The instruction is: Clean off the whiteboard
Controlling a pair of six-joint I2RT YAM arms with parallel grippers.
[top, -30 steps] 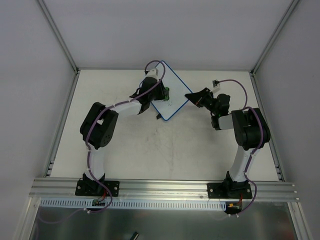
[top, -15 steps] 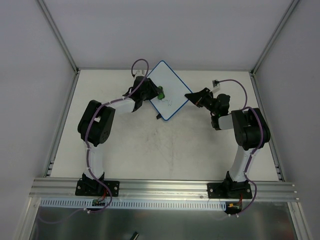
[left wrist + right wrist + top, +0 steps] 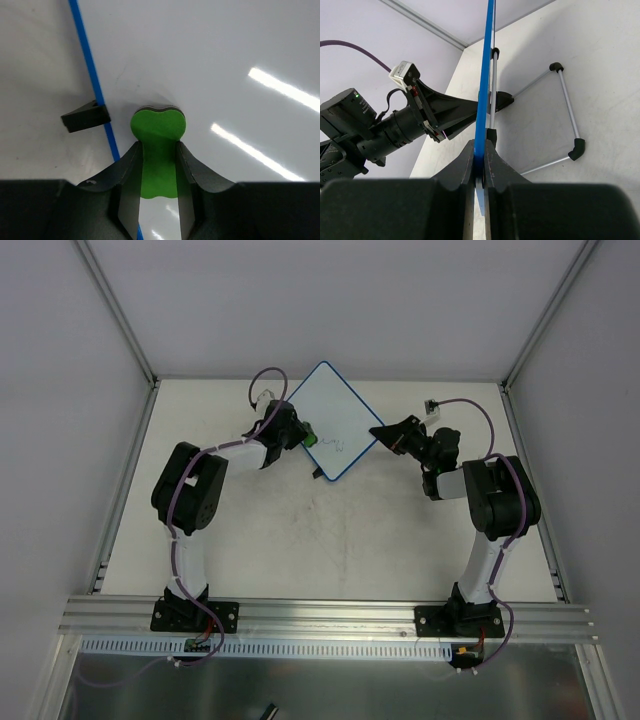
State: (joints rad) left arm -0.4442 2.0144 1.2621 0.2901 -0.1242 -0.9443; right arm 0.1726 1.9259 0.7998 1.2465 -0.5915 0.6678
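Note:
The whiteboard (image 3: 330,420) stands tilted at the back middle of the table, white with a thin blue rim; faint blue marks show near its lower right part. My left gripper (image 3: 300,435) is shut on the green eraser (image 3: 158,145), whose end presses on the board face (image 3: 225,65) close to its blue left rim (image 3: 92,75). My right gripper (image 3: 385,433) is shut on the board's right corner; in the right wrist view its fingers (image 3: 470,165) pinch the blue rim (image 3: 485,75) edge-on.
A black foot (image 3: 86,116) of the board sits on the table beside the rim. The board's wire stand (image 3: 560,115) rests on the table behind it. Grey enclosure walls and aluminium posts surround the table (image 3: 330,540).
My left gripper has dragged the green eraser down and left across the board, from near the middle to the left rim. The right gripper and the board have not moved.

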